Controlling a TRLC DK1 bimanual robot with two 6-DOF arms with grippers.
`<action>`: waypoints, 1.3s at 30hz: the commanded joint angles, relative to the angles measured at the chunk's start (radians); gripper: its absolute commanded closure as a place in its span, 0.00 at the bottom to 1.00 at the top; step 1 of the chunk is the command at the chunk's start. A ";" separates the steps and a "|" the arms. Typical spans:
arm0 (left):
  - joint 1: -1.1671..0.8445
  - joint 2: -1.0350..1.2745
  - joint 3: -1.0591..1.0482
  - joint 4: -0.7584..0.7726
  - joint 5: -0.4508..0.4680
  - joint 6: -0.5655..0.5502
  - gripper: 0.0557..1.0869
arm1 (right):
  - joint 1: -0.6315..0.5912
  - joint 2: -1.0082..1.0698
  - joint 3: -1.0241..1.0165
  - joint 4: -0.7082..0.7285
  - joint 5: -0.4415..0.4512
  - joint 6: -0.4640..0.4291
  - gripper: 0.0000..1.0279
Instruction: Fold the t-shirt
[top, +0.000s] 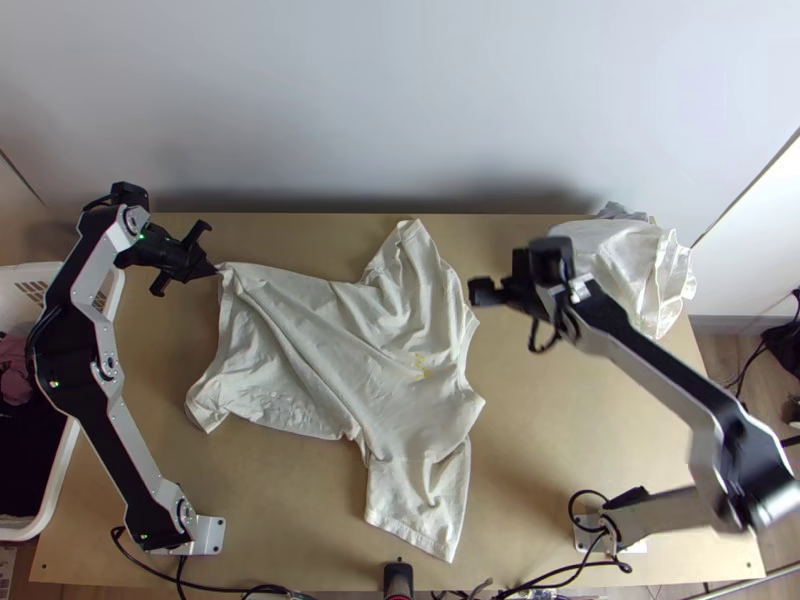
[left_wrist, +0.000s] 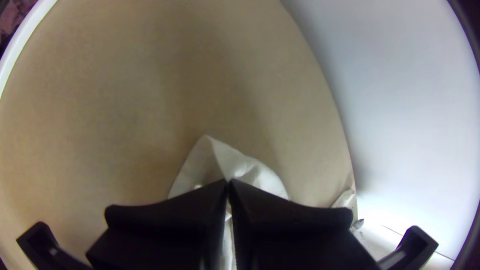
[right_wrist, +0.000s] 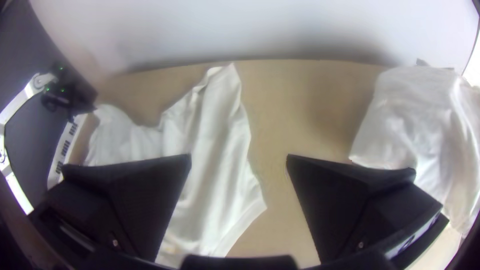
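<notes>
T-shirt (top: 400, 360) spread but rumpled, mid-desk (top: 560, 450).
Its near sleeve (top: 418, 500) points to the desk's near edge; the right tool (right_wrist: 239, 156) hangs, fingers apart, over the desk's right half; the left tool (left_wrist: 229, 182) clamps the hem corner (top: 232, 272), far left. Probably best: pinch the far sleeve (top: 408, 250), tension gently, then fold both nearward together.

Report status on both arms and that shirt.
Left black gripper: jaws shut on hem corner of cream cloth t-shirt, spread, creased. Right black gripper: jaws open, empty. Bunched white cloth far right, clear of shirt.
</notes>
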 joint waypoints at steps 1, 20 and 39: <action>0.007 -0.003 -0.002 -0.007 0.005 0.040 0.87 | -0.059 0.284 0.219 0.046 0.018 0.016 0.14; 0.013 0.049 0.014 0.028 0.017 0.048 0.87 | 0.099 0.586 0.526 -0.029 0.019 0.003 0.14; 0.032 0.068 0.012 0.037 0.017 0.071 0.87 | 0.069 0.737 0.716 -0.072 0.055 -0.036 0.14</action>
